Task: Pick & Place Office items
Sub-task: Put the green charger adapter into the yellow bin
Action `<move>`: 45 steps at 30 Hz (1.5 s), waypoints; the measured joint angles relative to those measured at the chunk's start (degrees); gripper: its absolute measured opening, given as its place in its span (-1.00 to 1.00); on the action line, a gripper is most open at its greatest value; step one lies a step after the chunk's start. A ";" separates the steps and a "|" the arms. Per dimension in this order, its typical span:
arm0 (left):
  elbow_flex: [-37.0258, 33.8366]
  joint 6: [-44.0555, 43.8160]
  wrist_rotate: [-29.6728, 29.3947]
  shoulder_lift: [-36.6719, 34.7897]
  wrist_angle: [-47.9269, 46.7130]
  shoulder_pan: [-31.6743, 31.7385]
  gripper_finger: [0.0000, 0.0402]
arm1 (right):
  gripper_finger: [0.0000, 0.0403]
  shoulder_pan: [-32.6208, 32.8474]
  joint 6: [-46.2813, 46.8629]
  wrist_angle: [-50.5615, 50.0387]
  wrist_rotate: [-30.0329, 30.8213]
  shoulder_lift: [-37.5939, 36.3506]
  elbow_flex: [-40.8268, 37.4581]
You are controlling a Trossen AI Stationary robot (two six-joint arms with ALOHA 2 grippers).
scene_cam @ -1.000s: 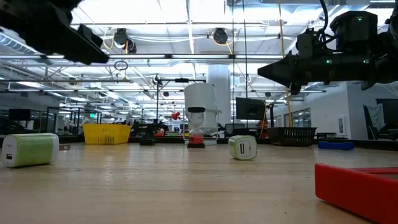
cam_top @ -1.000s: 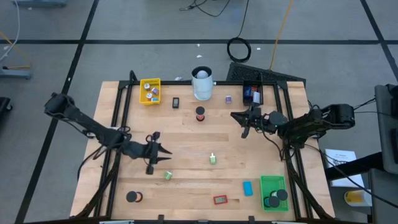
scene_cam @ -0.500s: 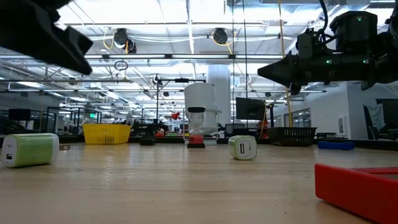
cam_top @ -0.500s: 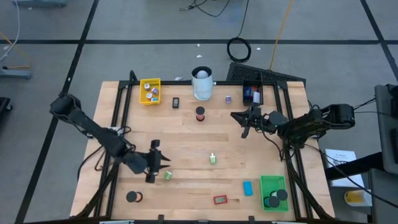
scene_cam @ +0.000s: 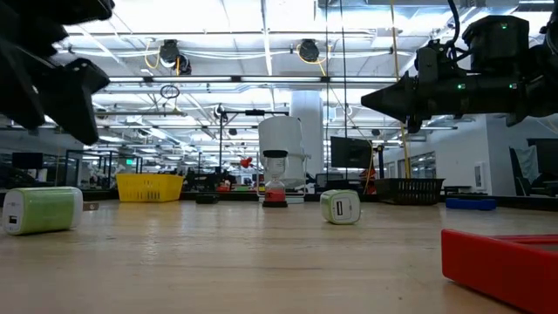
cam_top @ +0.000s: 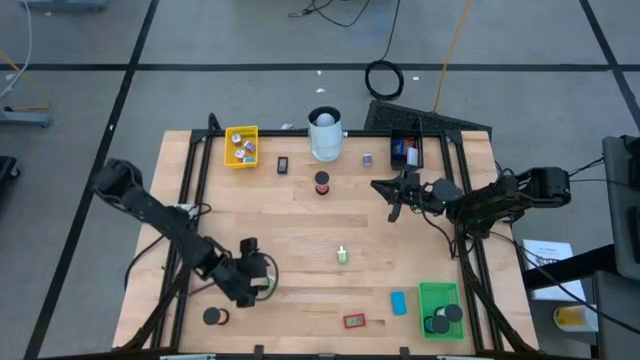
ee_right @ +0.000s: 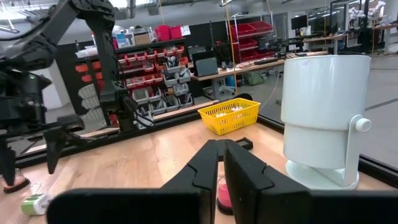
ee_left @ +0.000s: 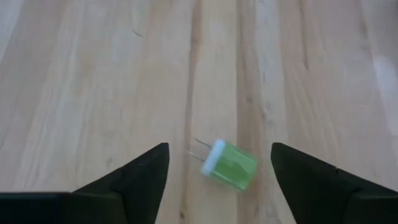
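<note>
A green plug with a white end and two prongs (ee_left: pixel 229 165) lies on its side on the wooden table, near the front left (cam_top: pixel 267 285). My left gripper (ee_left: pixel 219 150) hangs open just above it, pointing steeply down. One finger stands on either side of the plug and neither touches it. In the high view this gripper (cam_top: pixel 257 272) covers most of the plug. My right gripper (cam_top: pixel 387 190) waits shut in the air at the table's far right, and its wrist view shows its fingers (ee_right: pixel 221 149) together. Other office items lie scattered about.
A second green plug (cam_top: pixel 342 255) lies mid-table. Near the front edge are a black disc (cam_top: pixel 213 316), a red piece (cam_top: pixel 354 321) and a blue block (cam_top: pixel 399 302). A yellow tray (cam_top: pixel 241 146), a white cylinder (cam_top: pixel 324 135), a black tray (cam_top: pixel 405 150) and a green tray (cam_top: pixel 440 308) stand around.
My left gripper has moved toward the table's near edge. It has tipped more steeply down and now stands over the green plug. The plug has not moved.
</note>
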 joint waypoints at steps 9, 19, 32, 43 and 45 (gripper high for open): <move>6.57 -10.91 0.24 3.58 -10.87 -1.32 0.51 | -0.91 0.00 0.00 -0.40 0.00 0.00 0.00; 7.32 -13.49 -0.28 4.76 -10.54 -1.51 0.51 | -0.91 0.00 0.01 -0.48 0.00 0.02 0.00; 7.25 -17.82 1.21 12.01 -9.10 1.35 0.51 | -0.91 0.00 0.02 -0.96 -0.02 0.02 0.00; 7.25 -12.48 4.93 12.15 -13.87 3.24 0.35 | -0.91 0.00 0.02 -0.96 -0.01 0.02 0.00; 7.25 -10.03 4.78 12.15 -13.56 3.24 0.25 | -0.91 0.00 0.02 -0.98 -0.01 0.02 0.00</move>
